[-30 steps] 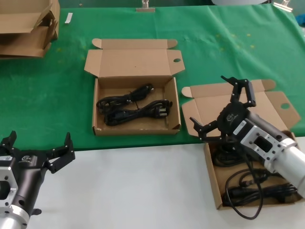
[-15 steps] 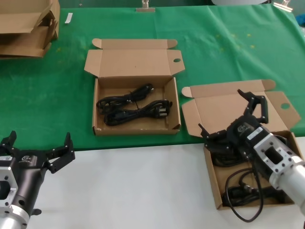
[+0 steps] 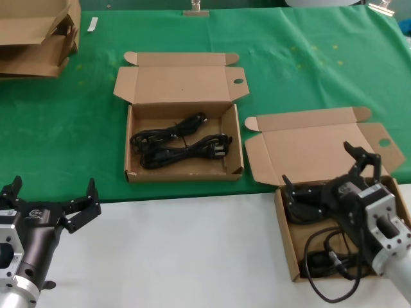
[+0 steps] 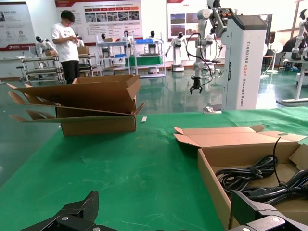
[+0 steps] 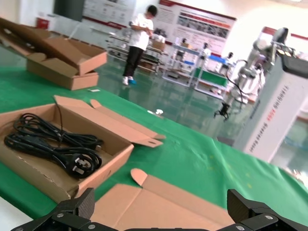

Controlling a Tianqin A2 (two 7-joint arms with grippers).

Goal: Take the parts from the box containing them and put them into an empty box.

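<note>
Right end effector (image 3: 326,174) lowered nearer cords (image 3: 331,260); apparently open.

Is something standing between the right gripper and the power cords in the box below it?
Nothing visible. The right gripper, fingers open, hangs directly over the power cords in the open box.

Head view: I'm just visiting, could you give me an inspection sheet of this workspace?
Surface: green cloth, white strip in front.
Job's things: wide-lidded brown cardboard box holds black power cords; squarish brown cardboard box holds two cord bundles.
Clutter: pile of open cardboard boxes, far left corner.
Grippers: right gripper open above the wide-lidded box; left gripper open, parked over the white strip.
Cables: one cord loop hangs over that box's front rim.
Surroundings: person in white shirt, hall behind.
</note>
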